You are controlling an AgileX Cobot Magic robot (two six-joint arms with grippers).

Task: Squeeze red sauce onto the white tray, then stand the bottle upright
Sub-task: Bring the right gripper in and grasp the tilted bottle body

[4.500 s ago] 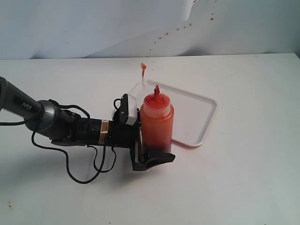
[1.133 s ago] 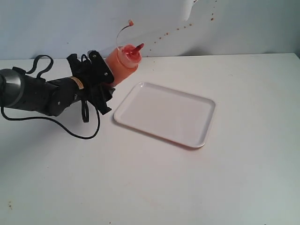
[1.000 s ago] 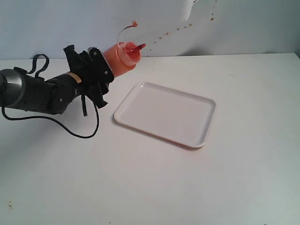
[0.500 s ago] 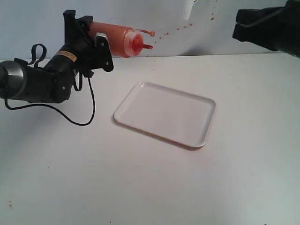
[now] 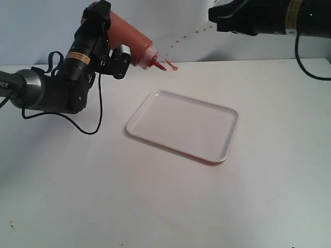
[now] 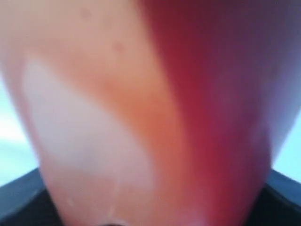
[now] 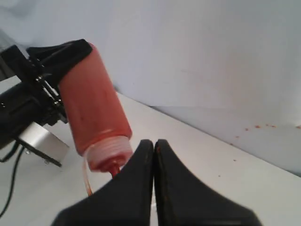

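Note:
My left gripper [image 5: 109,37] is shut on the bottle [image 5: 129,35], high above the table's back left. The bottle is tipped so that its red nozzle [image 5: 158,63] points down and right, behind the far left corner of the white tray [image 5: 181,124]. Its cap strap [image 5: 172,66] dangles by the nozzle. Red sauce tints the bottle's wall [image 6: 141,117], which fills the left wrist view. The tray lies flat and bare. My right gripper [image 5: 213,14] hangs high at the back right, shut and empty [image 7: 154,143], facing the bottle [image 7: 94,103].
Small red specks dot the back wall [image 5: 191,33]. A black cable [image 5: 95,121] loops from the left arm down onto the white table [image 5: 155,206]. The right arm [image 5: 269,15] stretches across the top right.
The left arm has lifted the bottle and tipped it from about level to nozzle-down toward the tray. The right arm has slid further left along the top.

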